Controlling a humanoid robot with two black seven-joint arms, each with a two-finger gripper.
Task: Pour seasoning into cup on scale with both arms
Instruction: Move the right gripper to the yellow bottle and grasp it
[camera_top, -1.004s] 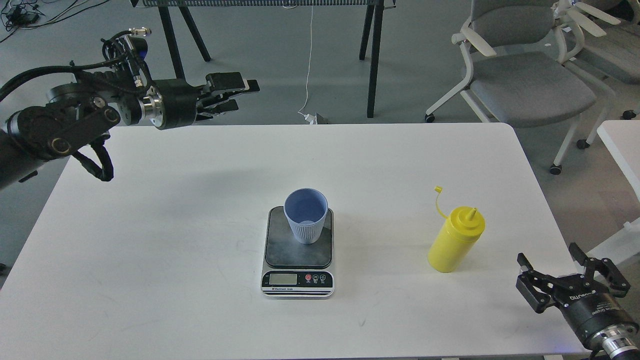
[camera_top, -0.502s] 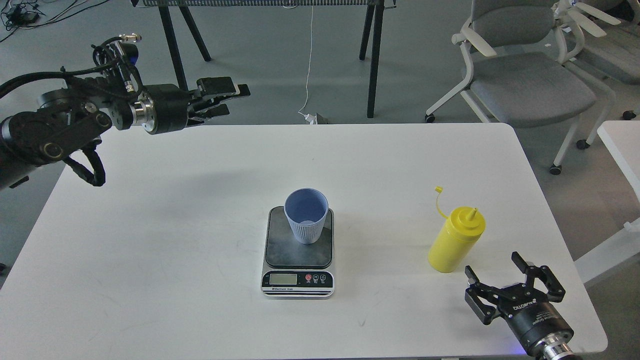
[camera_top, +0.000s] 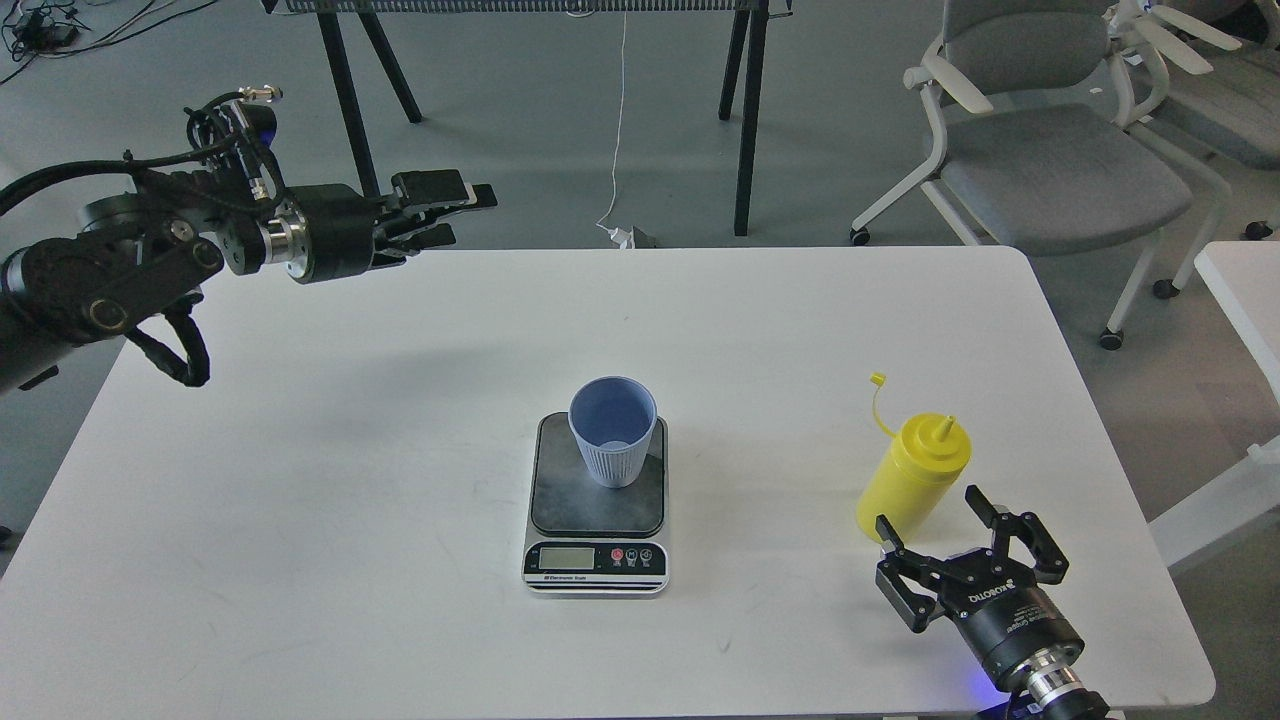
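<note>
Worktop (camera_top: 300, 480) white, fills most of the frame. Scale (camera_top: 597, 505) sits at centre, display and buttons toward the lower edge. Cup (camera_top: 612, 444) stands upright on the upper part of the scale's dark platform, mouth open; nothing inside can be told.

Bottle (camera_top: 912, 479), yellow, stands upright on the worktop at right of centre, well apart from the scale. Nozzle points up. Small cap hangs on its tether to the upper left of the nozzle, off the tip.

Right pincer (camera_top: 968, 548) at lower right, just below the bottle's base. Fingers spread wide, one tip near the bottle's lower left, the other near its lower right. Nothing held. Whether either tip touches the bottle cannot be told; the body of the bottle sits above the gap rather than within it. White lettering on the pincer's black housing, silver ring below it, arm entering from the lower right corner.

Left pincer (camera_top: 452, 208) at upper left, over the far left edge of the worktop, pointing right. Fingers are apart, nothing between them; how far open cannot be told. Well apart from cup and scale.

Grey chairs (camera_top: 1050, 170) at upper right, black frame legs (camera_top: 745, 120) across the top.
</note>
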